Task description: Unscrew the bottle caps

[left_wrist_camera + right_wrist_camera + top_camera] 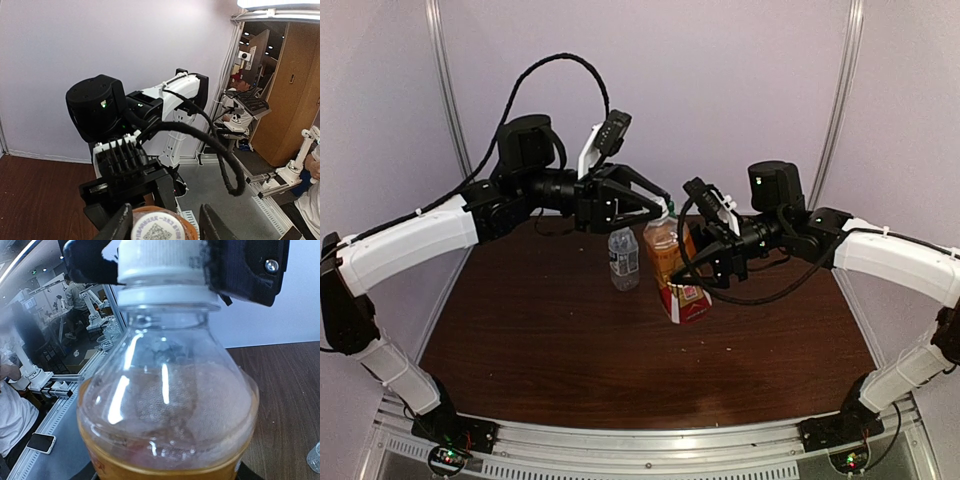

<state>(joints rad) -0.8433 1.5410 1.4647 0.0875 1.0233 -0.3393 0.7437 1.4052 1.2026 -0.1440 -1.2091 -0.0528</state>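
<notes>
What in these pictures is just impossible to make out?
- Left wrist view: the bottom edge cuts off the white cap, so whether the left gripper is pinching it is unclear.
- Right wrist view: the amber bottle fills the frame and hides the right gripper's own fingers.
- Top view: the water bottle is too small to read its label or judge its cap.

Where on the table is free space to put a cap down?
The near half of the table, in front of the amber bottle and water bottle, is bare. The back middle is crowded: left gripper and right gripper meet at that bottle.
</notes>
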